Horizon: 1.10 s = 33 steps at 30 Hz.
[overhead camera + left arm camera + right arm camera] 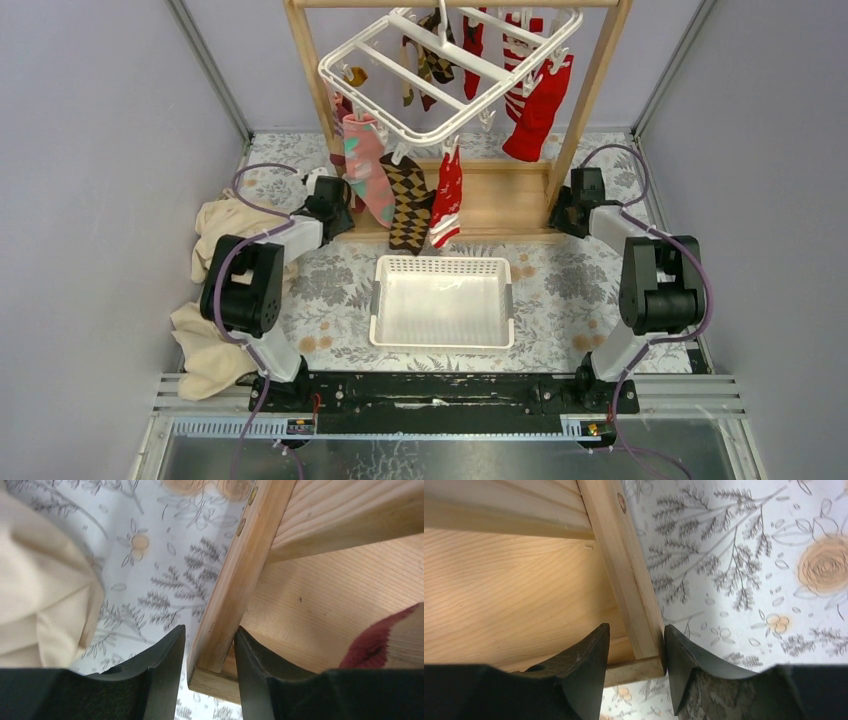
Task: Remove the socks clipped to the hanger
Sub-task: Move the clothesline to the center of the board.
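The white grid hanger [450, 75] hangs tilted from the wooden rack [480, 205]. Several socks are clipped to it: a pink patterned one [365, 170], a brown-black argyle one [408, 200], a red-white one [447, 195], a plain red one [540, 110] and others behind. My left gripper [335, 205] is at the rack's left foot. In the left wrist view it [210, 630] is closed around the foot's rail [225, 605]. My right gripper [570, 210] is at the right foot and clamps its rail [636, 627]. A dark red sock tip [380, 640] shows at the right.
A white perforated basket [385, 300] stands on the flowered tablecloth between the arms, nothing in it. Cream cloths lie by the left arm [225, 225] and near its base [205, 350]; one also shows in the left wrist view [40, 580]. Grey walls close both sides.
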Tool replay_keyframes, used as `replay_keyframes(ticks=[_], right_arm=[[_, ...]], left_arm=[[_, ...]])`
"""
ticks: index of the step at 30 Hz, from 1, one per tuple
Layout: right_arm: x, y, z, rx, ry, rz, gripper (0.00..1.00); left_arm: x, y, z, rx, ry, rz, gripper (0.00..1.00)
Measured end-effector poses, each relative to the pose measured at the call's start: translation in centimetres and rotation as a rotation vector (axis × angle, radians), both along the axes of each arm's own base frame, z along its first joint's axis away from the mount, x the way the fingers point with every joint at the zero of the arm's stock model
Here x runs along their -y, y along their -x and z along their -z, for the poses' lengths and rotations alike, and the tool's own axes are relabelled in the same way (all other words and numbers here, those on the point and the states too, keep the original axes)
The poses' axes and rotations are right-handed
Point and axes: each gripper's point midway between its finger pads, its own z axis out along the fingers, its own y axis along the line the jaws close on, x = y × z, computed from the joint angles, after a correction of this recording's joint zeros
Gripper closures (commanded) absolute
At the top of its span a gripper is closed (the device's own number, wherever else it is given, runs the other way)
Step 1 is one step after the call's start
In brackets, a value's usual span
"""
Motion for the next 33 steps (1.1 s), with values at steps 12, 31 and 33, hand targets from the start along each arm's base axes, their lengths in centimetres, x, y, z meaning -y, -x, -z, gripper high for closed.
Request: replay_keyframes(ticks=[12,31,33], right_arm=[[-0.3,4.1,-2.2,0.026,-0.012,0.009,0.22],[-5.3,10.7,-15.8,0.407,-0.084,-0.123,0.26],[-7.4,11.7,-16.9,0.438,-0.115,-0.190,0.26]], left_arm=[[1.3,4.7,-1.8,0.046,0.024,0.026,0.26],[3.8,8.7,-13.0,0.324,0.121,0.043,0.02],[5.4,9.3,-13.5,0.335,0.143,0.087,0.02]])
